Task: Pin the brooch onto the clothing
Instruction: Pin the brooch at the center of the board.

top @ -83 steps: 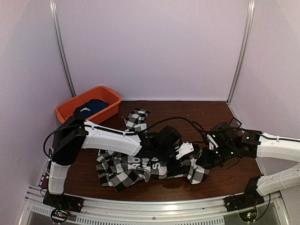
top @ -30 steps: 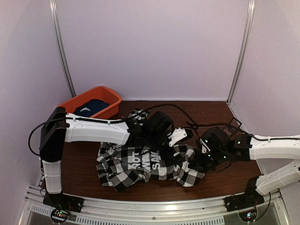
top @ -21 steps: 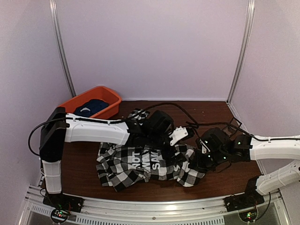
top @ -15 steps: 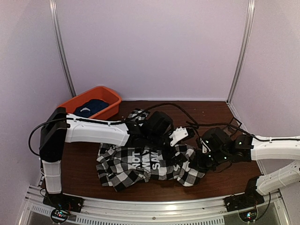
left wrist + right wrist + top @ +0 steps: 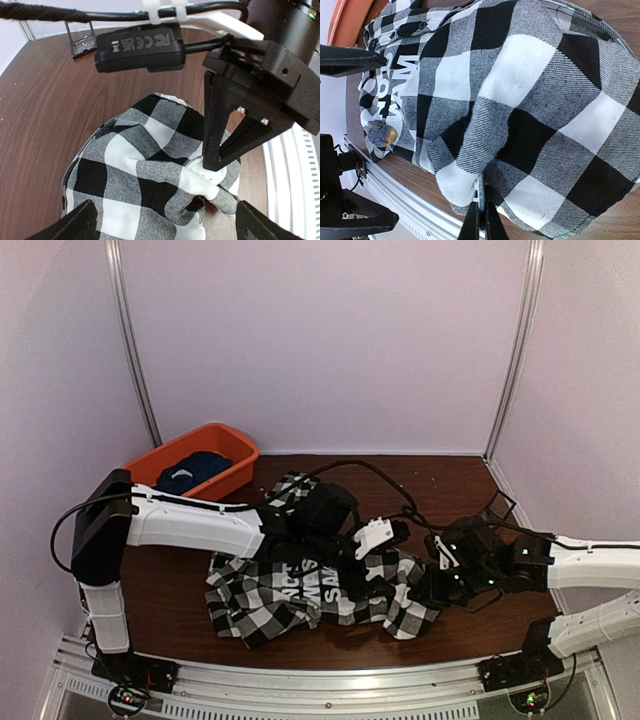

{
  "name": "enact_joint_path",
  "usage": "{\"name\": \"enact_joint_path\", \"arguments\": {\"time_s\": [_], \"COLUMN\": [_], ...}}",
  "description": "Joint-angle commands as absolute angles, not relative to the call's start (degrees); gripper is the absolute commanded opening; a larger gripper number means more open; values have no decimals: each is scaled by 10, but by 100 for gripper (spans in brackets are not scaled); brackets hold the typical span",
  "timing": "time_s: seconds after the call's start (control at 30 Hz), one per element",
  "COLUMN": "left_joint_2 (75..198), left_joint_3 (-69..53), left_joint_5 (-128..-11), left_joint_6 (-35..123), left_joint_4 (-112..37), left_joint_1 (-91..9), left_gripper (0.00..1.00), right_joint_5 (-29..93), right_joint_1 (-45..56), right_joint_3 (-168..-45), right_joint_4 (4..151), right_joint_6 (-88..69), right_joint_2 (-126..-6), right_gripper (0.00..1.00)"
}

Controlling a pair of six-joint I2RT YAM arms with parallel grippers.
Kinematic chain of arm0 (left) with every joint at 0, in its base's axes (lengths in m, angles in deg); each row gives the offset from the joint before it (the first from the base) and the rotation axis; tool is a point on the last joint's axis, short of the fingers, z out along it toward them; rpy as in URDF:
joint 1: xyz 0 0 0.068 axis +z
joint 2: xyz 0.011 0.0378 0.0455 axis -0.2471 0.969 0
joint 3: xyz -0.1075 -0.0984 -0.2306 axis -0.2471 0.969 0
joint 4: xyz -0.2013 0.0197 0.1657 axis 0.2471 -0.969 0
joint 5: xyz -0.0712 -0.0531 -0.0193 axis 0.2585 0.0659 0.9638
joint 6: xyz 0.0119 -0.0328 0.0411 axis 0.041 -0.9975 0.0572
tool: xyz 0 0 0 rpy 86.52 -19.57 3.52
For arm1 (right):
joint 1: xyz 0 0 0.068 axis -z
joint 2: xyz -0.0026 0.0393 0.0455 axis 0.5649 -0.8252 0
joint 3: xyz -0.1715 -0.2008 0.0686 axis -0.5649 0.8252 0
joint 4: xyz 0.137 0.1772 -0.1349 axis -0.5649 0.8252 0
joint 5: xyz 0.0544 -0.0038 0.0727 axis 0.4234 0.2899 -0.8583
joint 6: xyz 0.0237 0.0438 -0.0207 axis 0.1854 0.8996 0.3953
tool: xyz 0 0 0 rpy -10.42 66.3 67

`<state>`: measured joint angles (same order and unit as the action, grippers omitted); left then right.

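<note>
**Top and wrist views.** The clothing (image 5: 300, 590) — a black-and-white checked shirt with white block lettering — lies crumpled on the table (image 5: 470, 480) between the arms.

- **Right gripper** (image 5: 480, 220): jaws pressed together, pinching the brooch at the shirt's right-hand edge.
- **Left gripper** (image 5: 380, 536): jaws spread wide, hovering over the shirt just beside the right gripper, holding nothing.
- **Brooch** (image 5: 381, 134) (a small round white disc): is held in the right gripper's fingertips at the shirt's edge — whether it is fastened cannot be told.
- **Orange bin** (image 5: 230, 472): stands far left, holding a dark blue garment (image 5: 195, 465).
</note>
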<state>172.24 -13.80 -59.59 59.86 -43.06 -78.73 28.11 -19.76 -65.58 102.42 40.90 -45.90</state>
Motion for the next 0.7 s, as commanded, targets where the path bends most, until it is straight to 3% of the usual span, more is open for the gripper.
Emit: {"name": "enact_joint_path", "arguments": {"time_s": [0.0,0.67], "left_joint_2": [1714,1806], "left_joint_3": [-153,-202], "left_joint_5": [-576,-590], "left_joint_6": [633,614], "left_joint_4": [-425,-452], "left_joint_1": [-798,-811], "left_gripper": [98,98], "right_joint_5": [295,331], "right_joint_1": [-202,-202], "right_joint_3": [-658,-685], "right_joint_4": [1042,1071], "right_joint_6": [406,422], "right_joint_2": [-439,-418], "right_gripper": [0,0]}}
